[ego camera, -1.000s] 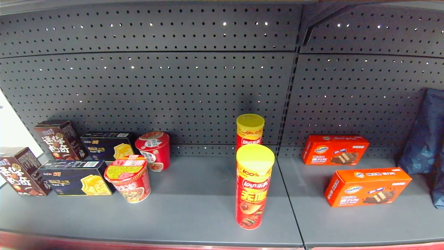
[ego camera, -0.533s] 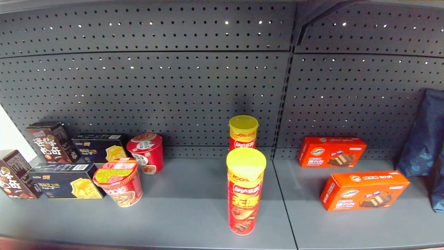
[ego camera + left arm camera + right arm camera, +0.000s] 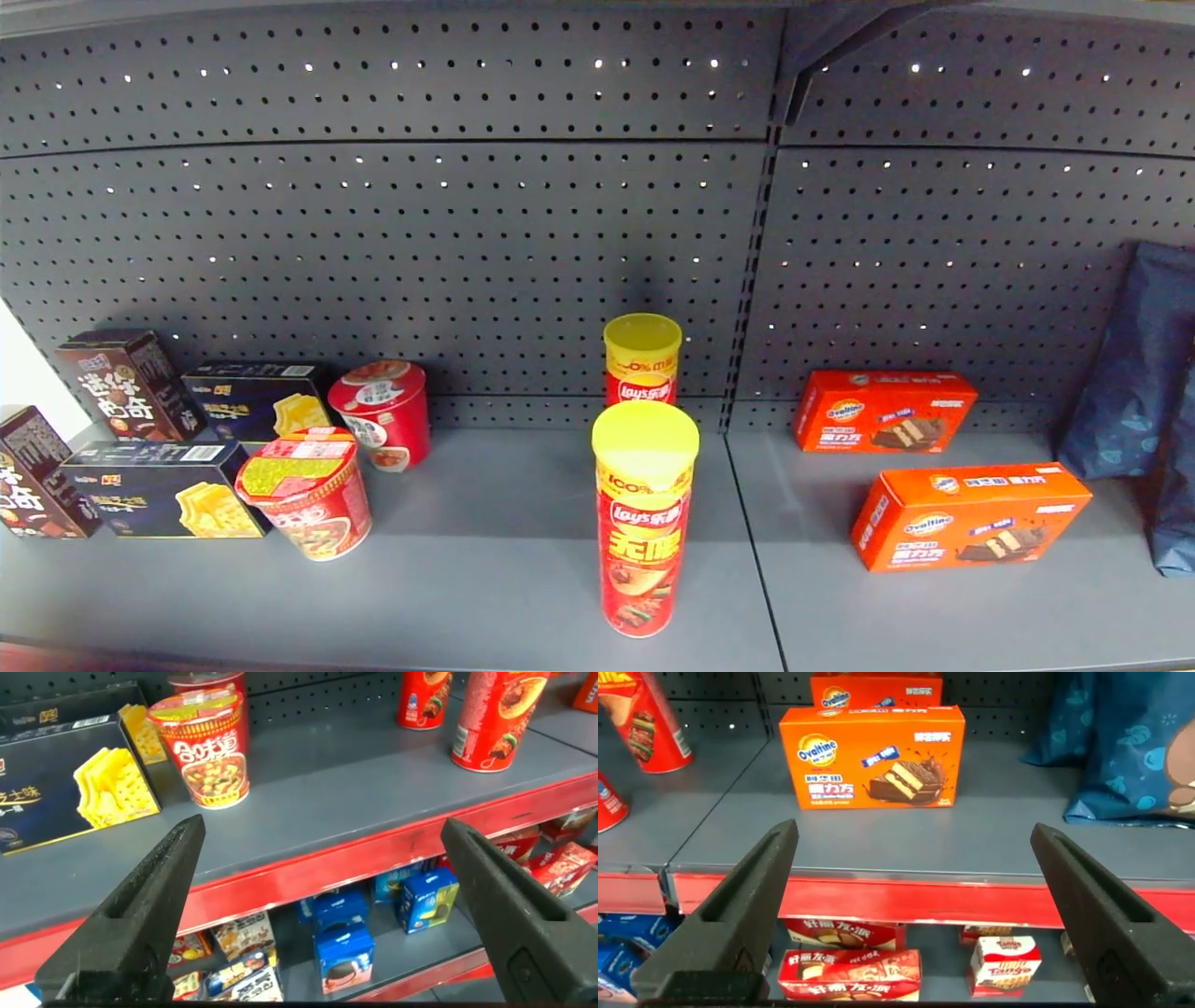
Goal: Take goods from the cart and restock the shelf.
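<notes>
Over the last second, a drift of the whole head view, with the front chip can [image 3: 644,523] and everything beside it carried together toward the picture's left, spacing unchanged. Camera motion, then, not a move of goods. Nothing newly set on the shelf [image 3: 504,579] in that time.

Left gripper [image 3: 322,831] just outside the red shelf lip [image 3: 308,882], left of the front chip can, jaws spread wide and empty. Right gripper [image 3: 913,831] likewise outside the lip, right of that can, facing the near orange box [image 3: 870,758], jaws wide apart with nothing between. Probably between placements, a fresh item from the cart due next.

Behind the front chip can, a rear chip can [image 3: 641,359] close to the pegboard. Left of the front can, bare shelf as far as the front noodle cup [image 3: 303,490]. Right of it, a narrower bare strip before the near orange box. Far to its right, a blue bag [image 3: 1120,373], hard to make out at the edge.

Best entry: the bare stretch left of the can. Worth minding: the lip on the way in, and a tall can likely to tip if brushed.
</notes>
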{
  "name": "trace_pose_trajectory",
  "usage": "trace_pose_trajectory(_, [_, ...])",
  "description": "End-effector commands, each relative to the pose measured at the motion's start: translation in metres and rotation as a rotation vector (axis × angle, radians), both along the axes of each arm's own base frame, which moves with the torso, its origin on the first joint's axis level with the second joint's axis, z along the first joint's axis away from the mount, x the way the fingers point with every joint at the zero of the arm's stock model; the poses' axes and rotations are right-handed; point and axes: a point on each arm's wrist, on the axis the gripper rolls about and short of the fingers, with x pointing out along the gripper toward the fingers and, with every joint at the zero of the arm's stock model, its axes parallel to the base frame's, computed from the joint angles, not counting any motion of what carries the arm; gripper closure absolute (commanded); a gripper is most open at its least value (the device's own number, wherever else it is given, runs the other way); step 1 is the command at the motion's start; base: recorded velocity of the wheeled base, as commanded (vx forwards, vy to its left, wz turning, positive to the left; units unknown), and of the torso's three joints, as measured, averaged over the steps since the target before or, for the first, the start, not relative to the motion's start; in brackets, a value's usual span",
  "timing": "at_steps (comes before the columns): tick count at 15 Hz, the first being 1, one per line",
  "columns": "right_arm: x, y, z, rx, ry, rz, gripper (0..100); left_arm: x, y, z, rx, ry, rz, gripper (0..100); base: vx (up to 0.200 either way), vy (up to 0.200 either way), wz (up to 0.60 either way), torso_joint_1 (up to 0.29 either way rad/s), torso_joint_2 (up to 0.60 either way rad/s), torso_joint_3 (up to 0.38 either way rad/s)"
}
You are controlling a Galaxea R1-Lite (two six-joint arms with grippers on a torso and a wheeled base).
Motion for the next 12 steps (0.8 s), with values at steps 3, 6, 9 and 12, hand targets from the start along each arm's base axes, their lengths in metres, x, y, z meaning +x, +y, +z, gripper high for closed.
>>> trace_pose_trajectory(3, [0.0000,0.0002,0.0001,0.001,-0.001,0.012,0,0.0000,0.0000,0.0000,-0.002,0.000,0.002,0,-0.067,0.067,0.00,0.001,0.00,0.001])
trace_pose_trajectory(6, [0.0001,0.0003,0.0002,0.001,0.001,0.013,0,0.0000,0.0000,0.0000,-0.002,0.000,-0.002,0,0.000,0.000,0.00,0.000,0.00,0.000])
trace_pose_trajectory(9, [0.0001,0.0003,0.0002,0.001,0.001,0.013,0,0.0000,0.0000,0.0000,0.000,-0.001,-0.002,0,0.000,0.000,0.00,0.000,0.00,0.000])
trace_pose_trajectory(12, [0.0001,0.0003,0.0002,0.001,0.001,0.015,0,0.0000,0.0000,0.0000,0.002,-0.001,-0.002,0,0.000,0.000,0.00,0.000,0.00,0.000])
